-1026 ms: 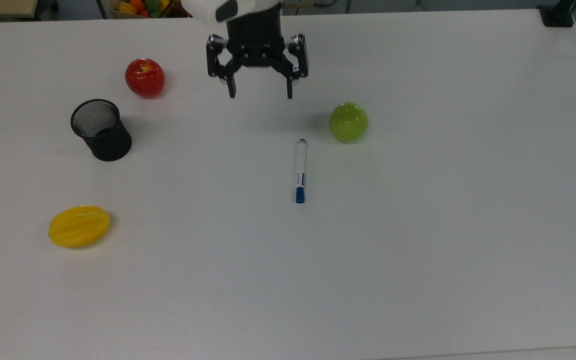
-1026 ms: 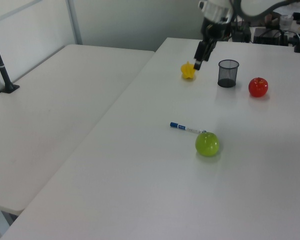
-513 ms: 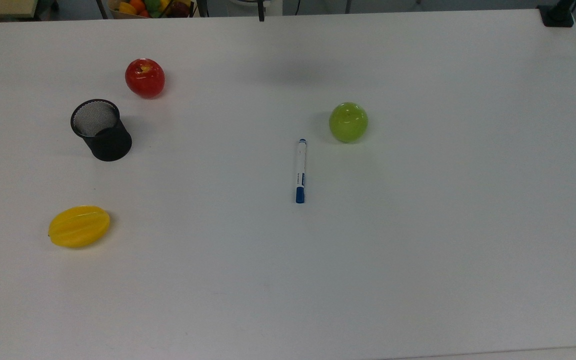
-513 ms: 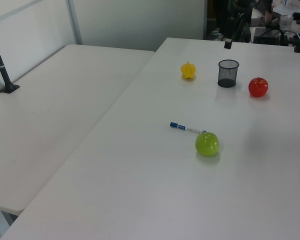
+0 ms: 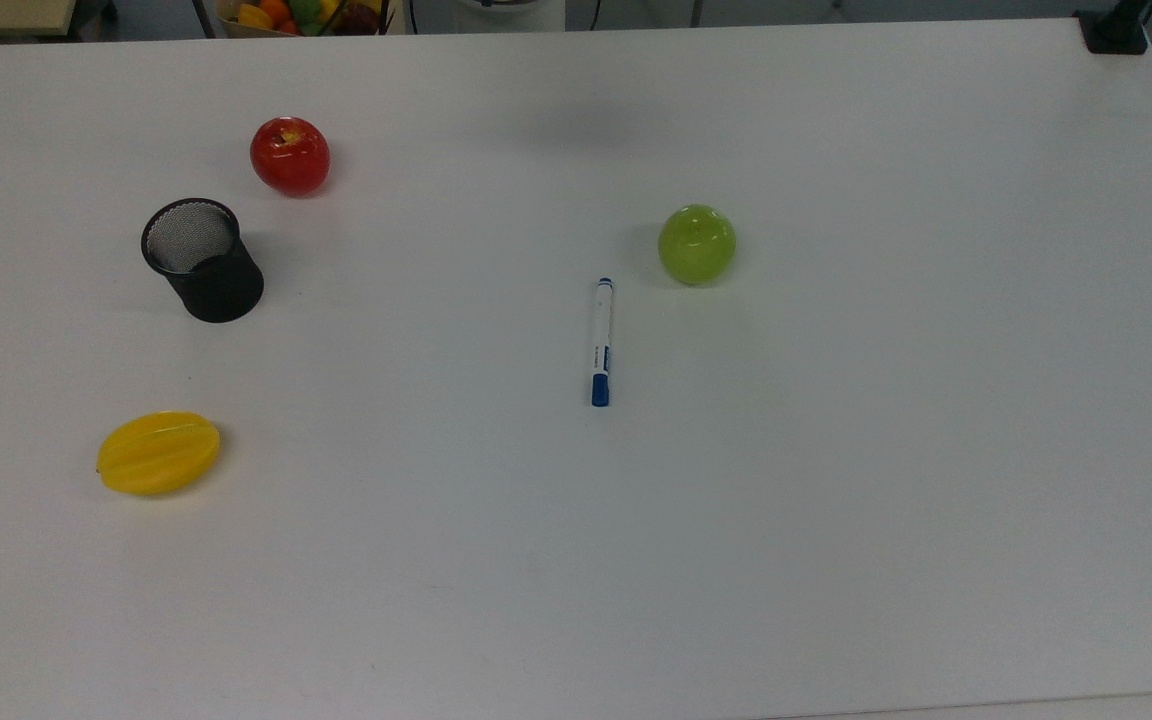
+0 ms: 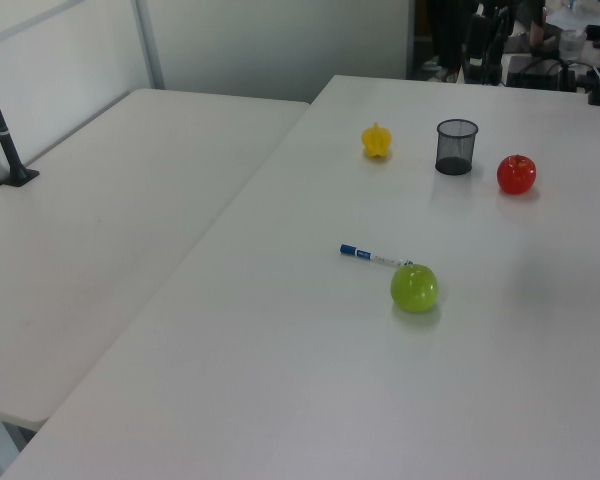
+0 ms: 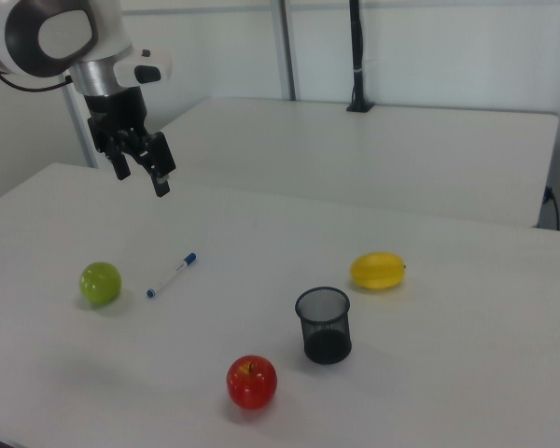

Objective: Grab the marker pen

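The marker pen (image 5: pixel 601 341) lies flat on the desk (image 5: pixel 836 450) just beside the green apple (image 5: pixel 697 244). The pincer (image 7: pixel 142 166) hangs high, released. Descending off-centre risks rolling the slim barrel or nudging the apple.

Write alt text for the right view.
A robot gripper hangs open above a white table, up and left of a marker pen lying flat beside a green apple; a black mesh cup, red apple and yellow fruit sit apart.
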